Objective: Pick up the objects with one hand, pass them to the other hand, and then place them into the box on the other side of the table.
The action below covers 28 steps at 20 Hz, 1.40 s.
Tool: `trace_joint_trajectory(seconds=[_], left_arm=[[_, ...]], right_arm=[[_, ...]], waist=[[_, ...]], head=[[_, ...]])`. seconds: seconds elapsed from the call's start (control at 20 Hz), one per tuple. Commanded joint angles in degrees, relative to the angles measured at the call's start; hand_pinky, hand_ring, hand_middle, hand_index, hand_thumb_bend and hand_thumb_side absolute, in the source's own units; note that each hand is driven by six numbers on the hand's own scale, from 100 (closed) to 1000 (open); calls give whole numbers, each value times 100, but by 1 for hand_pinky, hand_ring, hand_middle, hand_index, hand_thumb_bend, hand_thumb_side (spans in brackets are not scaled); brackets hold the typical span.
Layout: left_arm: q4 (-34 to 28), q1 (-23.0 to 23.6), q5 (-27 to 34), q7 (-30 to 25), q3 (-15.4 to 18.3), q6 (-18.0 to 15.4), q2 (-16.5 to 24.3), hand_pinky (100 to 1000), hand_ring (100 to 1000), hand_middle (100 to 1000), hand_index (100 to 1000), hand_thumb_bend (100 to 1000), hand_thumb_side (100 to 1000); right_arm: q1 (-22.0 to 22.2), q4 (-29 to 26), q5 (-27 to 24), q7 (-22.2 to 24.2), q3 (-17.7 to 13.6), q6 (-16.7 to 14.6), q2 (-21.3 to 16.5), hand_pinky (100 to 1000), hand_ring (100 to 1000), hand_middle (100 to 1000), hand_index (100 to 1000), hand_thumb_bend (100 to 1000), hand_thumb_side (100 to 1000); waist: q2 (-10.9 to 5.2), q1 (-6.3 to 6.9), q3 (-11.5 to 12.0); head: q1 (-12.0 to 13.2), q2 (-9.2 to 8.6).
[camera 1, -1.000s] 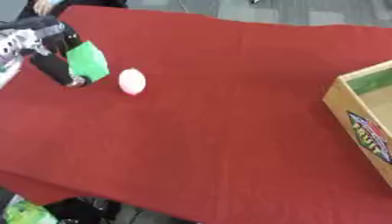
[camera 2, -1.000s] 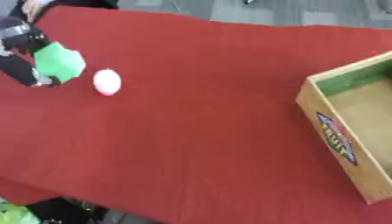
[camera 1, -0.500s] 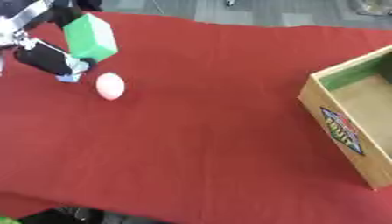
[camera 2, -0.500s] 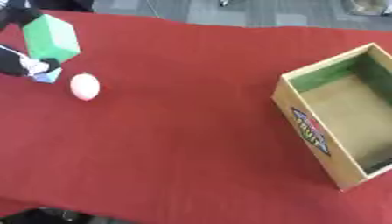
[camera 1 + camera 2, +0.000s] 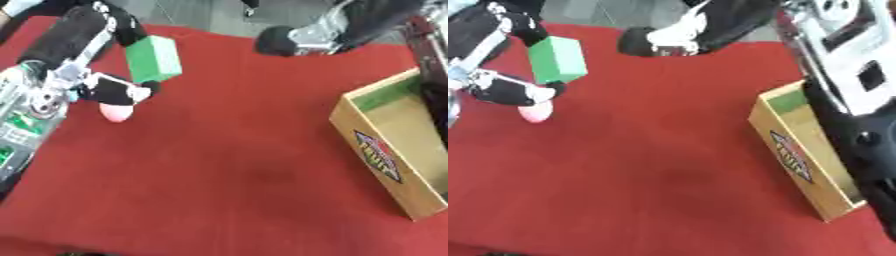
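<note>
At ten o'clock over the red cloth table [image 5: 245,165], the left hand [image 5: 109,90] grasps a green rectangular block [image 5: 153,58], a pink round ball [image 5: 115,113] just beneath. The right hand [image 5: 654,42] hangs at twelve o'clock; its fingers cannot be made out. The open wooden box [image 5: 385,155] sits at three o'clock.

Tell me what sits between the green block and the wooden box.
Only bare red tablecloth between the green block and the wooden box, in both eye views.

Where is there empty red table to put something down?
Between the pink ball and the wooden box, a broad stretch of red tablecloth lies bare, reaching the near edge. It is crowded at left, where the left robot hand holds the green block.
</note>
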Motion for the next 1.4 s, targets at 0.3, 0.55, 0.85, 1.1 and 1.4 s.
trace_joint_trajectory(seconds=[0.3, 0.55, 0.85, 1.1, 1.4], left_arm=[[611, -95, -588, 521, -41, -568, -705, 713, 563, 482, 453, 507, 144], [568, -91, -789, 668, -102, -766, -1013, 712, 561, 480, 452, 502, 150], [443, 44, -746, 786, -56, -756, -1068, 706, 550, 470, 446, 507, 145], [182, 275, -639, 854, -50, -713, -893, 704, 546, 466, 444, 508, 142], [-63, 560, -602, 933, 0, -652, -666, 702, 543, 462, 443, 509, 142]], right_arm=[[-295, 670, 1148, 401, 346, -499, 893, 861, 862, 811, 883, 593, 288], [-283, 1055, 1862, 291, 436, -668, 1198, 860, 865, 813, 878, 557, 283], [-87, 1337, 2443, 238, 488, -1077, 1242, 858, 862, 809, 870, 508, 246], [74, 1325, 2631, 62, 426, -1188, 1134, 859, 861, 807, 868, 508, 242], [234, 999, 2574, 26, 332, -1196, 849, 861, 861, 807, 868, 512, 247]], waist=[[-113, -108, 36], [-109, -135, 81], [-111, -151, 74], [-103, -138, 60], [-94, -139, 27]], head=[[-101, -70], [-167, -67], [-163, -51], [-114, -24], [-25, -7]])
